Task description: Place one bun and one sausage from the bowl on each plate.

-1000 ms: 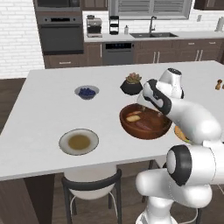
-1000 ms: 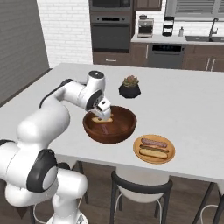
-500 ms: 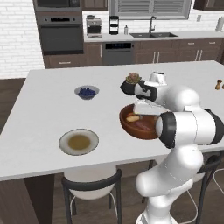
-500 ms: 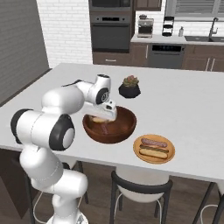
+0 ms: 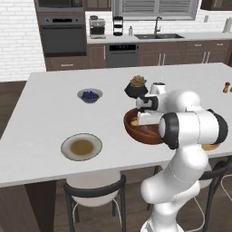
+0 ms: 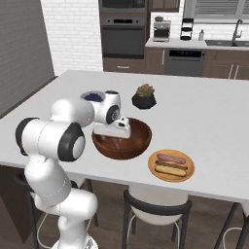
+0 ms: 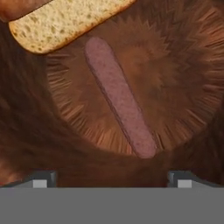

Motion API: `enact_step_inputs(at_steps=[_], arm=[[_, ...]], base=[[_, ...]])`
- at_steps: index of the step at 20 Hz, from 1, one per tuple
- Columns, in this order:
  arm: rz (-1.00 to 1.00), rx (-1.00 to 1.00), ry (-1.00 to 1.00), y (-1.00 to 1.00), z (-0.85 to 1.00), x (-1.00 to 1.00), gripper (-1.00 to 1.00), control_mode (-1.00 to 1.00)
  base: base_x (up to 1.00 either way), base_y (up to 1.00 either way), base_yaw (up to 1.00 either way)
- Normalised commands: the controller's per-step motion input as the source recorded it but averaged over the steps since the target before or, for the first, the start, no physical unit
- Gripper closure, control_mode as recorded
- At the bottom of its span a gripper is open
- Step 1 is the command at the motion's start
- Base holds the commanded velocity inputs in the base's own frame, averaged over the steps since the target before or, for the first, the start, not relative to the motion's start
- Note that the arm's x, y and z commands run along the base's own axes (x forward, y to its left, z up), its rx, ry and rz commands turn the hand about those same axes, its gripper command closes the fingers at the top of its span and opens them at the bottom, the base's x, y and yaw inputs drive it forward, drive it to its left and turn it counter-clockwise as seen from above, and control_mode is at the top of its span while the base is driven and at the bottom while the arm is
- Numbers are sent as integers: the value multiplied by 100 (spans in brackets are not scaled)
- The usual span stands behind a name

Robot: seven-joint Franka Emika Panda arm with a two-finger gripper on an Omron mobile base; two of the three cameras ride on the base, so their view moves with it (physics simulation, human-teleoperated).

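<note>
The dark wooden bowl [image 5: 136, 132] [image 6: 141, 141] stands near the counter's front edge. My gripper [image 5: 146, 120] [image 6: 113, 138] [image 7: 111, 179] reaches down into it, open, with nothing between the fingers. In the hand view a sausage [image 7: 119, 96] lies on the bowl's floor just ahead of the fingertips, and a bun [image 7: 65, 19] lies beyond it at the upper left. The bun [image 5: 134, 121] also peeks out at the bowl's left side. The orange-tan plate [image 6: 187, 174] carries a bun and a sausage. The pale-rimmed plate [image 5: 68, 149] with an olive-brown centre lies bare to the left.
A small bowl of blueberries [image 5: 89, 95] [image 6: 91, 96] and a black plant pot [image 5: 137, 88] [image 6: 144, 98] stand behind the wooden bowl. Small shakers [image 5: 225, 87] sit at the far right. Stools [image 5: 93, 195] [image 6: 155, 209] are tucked under the front edge.
The hand has moved left and down into the bowl, and the arm's elbow has swung round. The jaws stayed open. Nothing on the counter has shifted.
</note>
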Motion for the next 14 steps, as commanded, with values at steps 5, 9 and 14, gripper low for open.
enact_step_inputs(at_steps=[5,9,14], arm=[[0,0,-9,-9,-40,32,-100,-100],[0,0,-14,-5,-40,57,-100,-100],[0,-1,-9,0,-23,49,-100,-100]], base=[[0,0,0],[0,0,0],[0,0,0]])
